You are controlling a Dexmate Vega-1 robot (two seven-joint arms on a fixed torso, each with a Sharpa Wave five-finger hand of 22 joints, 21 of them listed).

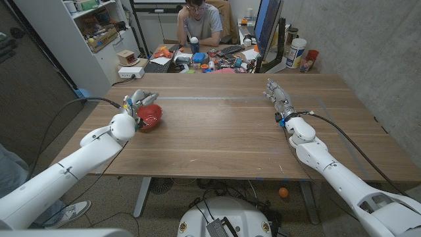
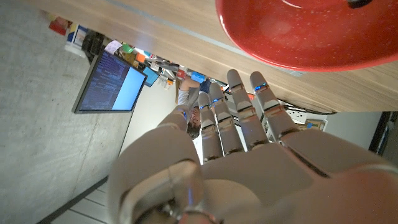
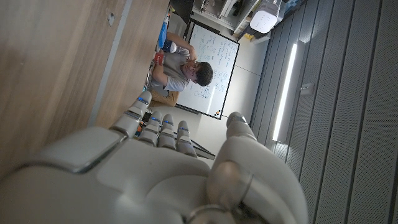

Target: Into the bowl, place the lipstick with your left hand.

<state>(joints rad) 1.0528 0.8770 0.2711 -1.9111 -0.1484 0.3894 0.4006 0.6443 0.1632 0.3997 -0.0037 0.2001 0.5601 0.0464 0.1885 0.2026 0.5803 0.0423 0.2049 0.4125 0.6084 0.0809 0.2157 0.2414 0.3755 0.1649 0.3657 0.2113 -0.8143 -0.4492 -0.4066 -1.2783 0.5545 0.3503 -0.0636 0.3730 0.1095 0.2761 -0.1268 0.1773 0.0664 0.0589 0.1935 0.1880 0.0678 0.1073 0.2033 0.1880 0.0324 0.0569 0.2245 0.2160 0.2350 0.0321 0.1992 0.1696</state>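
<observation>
While beside bowl (image 1: 150,117), left hand (image 1: 136,101) open.

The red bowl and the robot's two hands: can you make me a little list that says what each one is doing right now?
bowl: red bowl on the wooden table, on the robot's left side
left hand: left hand at the bowl, fingers straight, holding nothing that shows
lipstick: a small dark thing inside the bowl's rim could be it; too little shows to be sure
right hand: right hand on the table's right side, fingers out, holding nothing
behind the table: a person sitting at a cluttered desk
</observation>
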